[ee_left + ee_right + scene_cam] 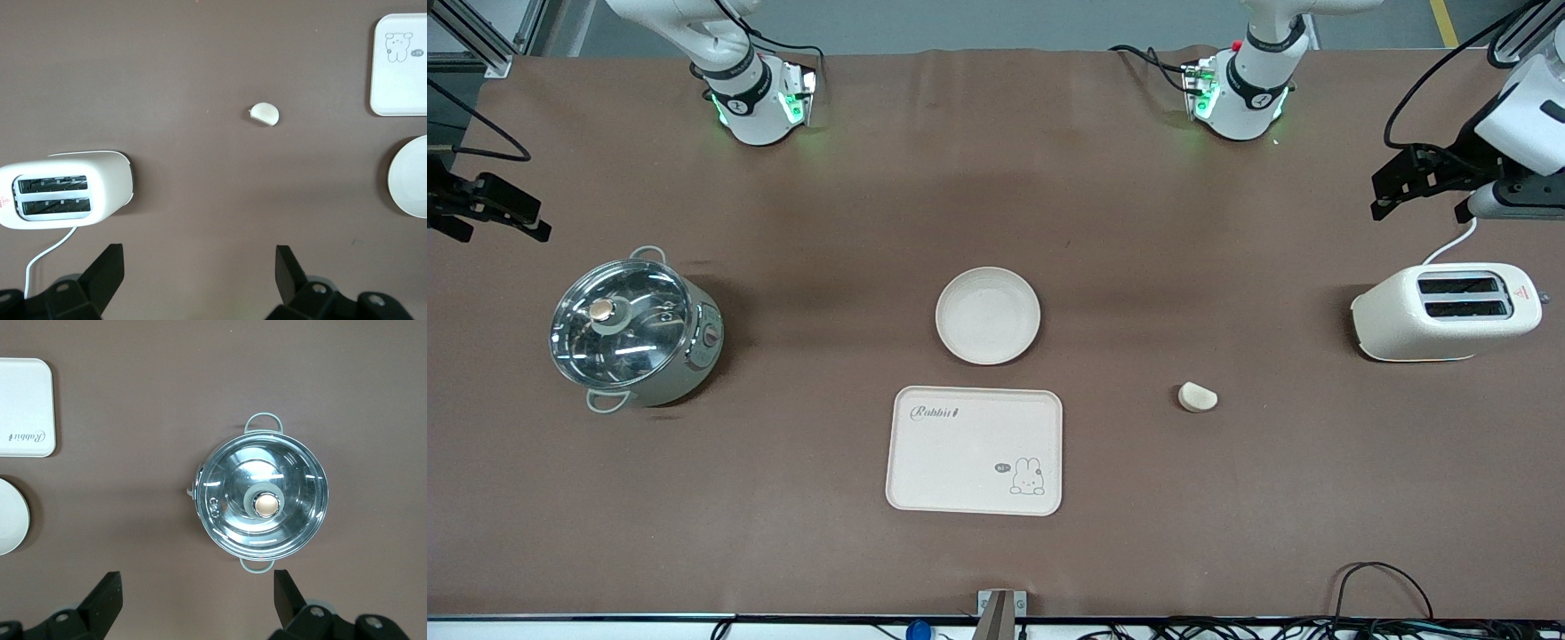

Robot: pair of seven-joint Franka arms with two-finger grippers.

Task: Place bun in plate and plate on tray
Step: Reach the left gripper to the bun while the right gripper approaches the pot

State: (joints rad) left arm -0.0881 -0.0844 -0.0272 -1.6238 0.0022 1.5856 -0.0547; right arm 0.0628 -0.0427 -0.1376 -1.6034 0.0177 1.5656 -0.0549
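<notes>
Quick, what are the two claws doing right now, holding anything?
Left gripper: open, holding nothing, up over the table near the toaster.
Right gripper: open, holding nothing, above the pot.

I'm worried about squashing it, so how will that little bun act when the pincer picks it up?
The bun looks like smooth, soft dough, so a hard squeeze would probably dent it. It is small next to the plate, so likely light. Its half-moon shape lies flat on the table, so it seems unlikely to roll.
</notes>
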